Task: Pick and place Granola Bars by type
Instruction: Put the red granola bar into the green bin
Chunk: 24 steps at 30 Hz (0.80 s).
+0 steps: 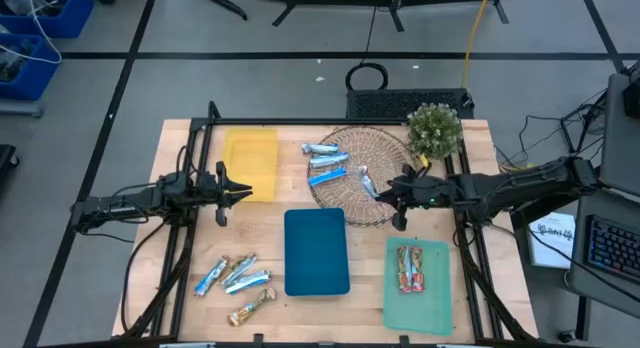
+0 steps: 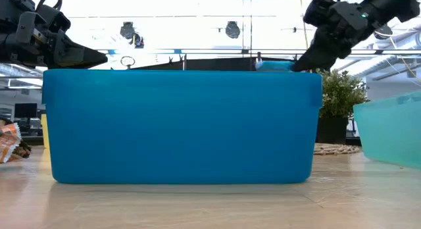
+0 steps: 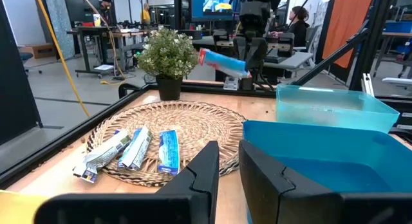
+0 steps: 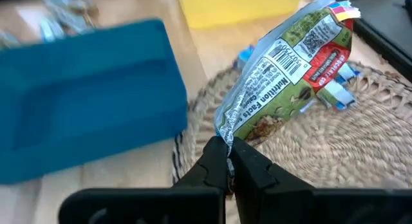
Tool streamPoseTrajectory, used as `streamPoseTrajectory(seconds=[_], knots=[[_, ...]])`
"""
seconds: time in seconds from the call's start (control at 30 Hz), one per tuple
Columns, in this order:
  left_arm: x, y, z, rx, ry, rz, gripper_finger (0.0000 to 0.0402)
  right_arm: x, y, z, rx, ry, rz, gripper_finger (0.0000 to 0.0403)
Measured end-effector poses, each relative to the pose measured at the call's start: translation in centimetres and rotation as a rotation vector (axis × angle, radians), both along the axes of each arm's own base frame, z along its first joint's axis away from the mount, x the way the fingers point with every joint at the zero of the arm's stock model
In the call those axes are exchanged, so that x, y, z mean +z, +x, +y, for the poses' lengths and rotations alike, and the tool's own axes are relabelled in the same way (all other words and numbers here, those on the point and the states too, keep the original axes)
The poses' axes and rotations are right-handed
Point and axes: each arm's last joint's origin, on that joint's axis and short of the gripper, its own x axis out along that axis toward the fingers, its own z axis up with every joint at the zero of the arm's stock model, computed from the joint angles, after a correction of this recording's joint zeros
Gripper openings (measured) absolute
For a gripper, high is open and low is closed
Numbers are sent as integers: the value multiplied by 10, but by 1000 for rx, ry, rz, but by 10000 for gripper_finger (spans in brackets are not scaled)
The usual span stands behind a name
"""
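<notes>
My right gripper point(image 1: 383, 193) hovers over the woven mat point(image 1: 350, 178), shut on a granola bar point(image 4: 283, 63) whose green-and-red back with printed label faces its wrist camera. Three blue-and-silver bars point(image 1: 325, 163) lie flat on the mat. Two red bars point(image 1: 408, 266) lie in the green tray point(image 1: 435, 298). Several more bars point(image 1: 235, 278), blue-and-silver and tan, lie on the table near its front left. My left gripper point(image 1: 240, 193) waits beside the yellow tray point(image 1: 250, 153), narrowly open and holding nothing. The blue tray point(image 1: 317, 251) sits between the two arms. My right gripper pinches the bar by the crimped seal at one end point(image 4: 226, 130), between its two fingertips. The fingers come from the table's right, slanting a little downward. The bar sticks out ahead of them toward the left, lifted clear above the mat point(image 2: 273, 66).
A small potted plant point(image 1: 435, 131) stands at the mat's far right corner. A black wire basket point(image 1: 400, 103) sits beyond the table's far edge. People and desks show in the room behind. Bare wood lies between the yellow tray and the front-left bars.
</notes>
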Motion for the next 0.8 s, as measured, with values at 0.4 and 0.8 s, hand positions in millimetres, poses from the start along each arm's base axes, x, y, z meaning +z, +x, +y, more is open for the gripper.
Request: streamPoseTrajectory(seconds=[0.4, 0.8], knots=[[0, 0, 0, 0, 0, 0, 67, -5, -41, 1, 126, 59, -323, 3], [0, 0, 0, 0, 0, 0, 67, -1, -57, 28, 597, 207, -550, 4]])
